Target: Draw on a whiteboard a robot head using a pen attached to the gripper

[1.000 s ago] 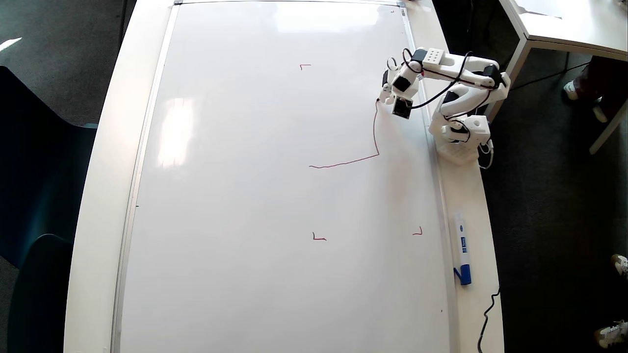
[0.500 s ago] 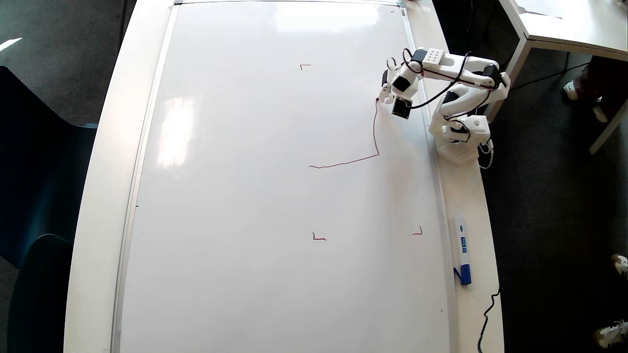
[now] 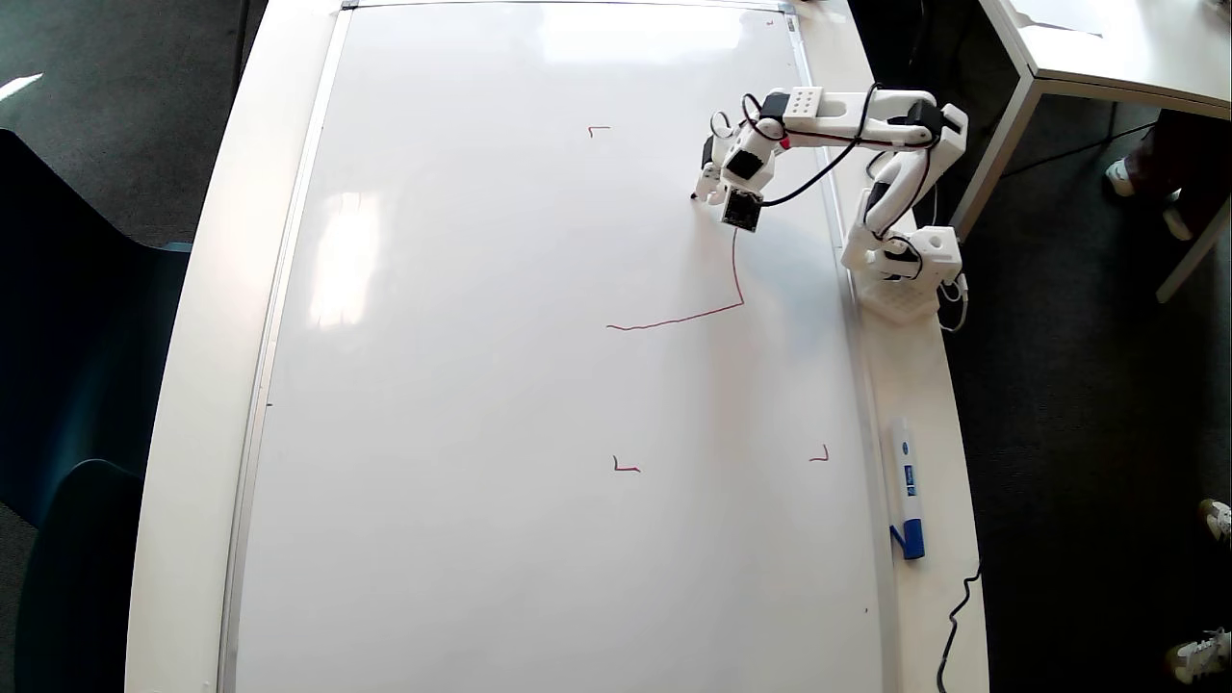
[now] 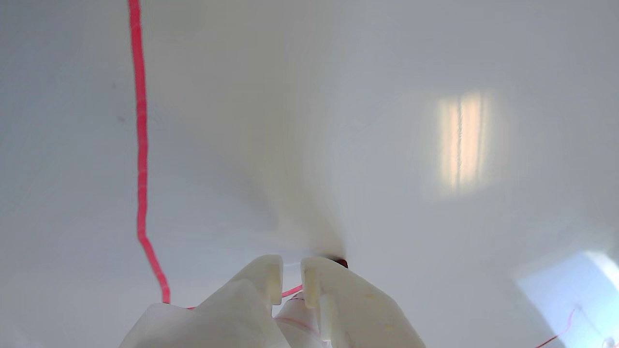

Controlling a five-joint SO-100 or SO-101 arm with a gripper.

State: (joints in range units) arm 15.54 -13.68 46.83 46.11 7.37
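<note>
While tool (image 4: 291,280) meets whiteboard (image 3: 462,385), red line (image 3: 736,279) trailing, marker (image 3: 907,486) beside

White plastic arm (image 3: 847,111) with black cables (dark motor blocks).

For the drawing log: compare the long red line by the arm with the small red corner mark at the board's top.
The long red line runs down then bends leftward, near the gripper. The small corner mark is a tiny angle, standing alone, apart from the arm. Both are thin red strokes on the whiteboard.
</note>
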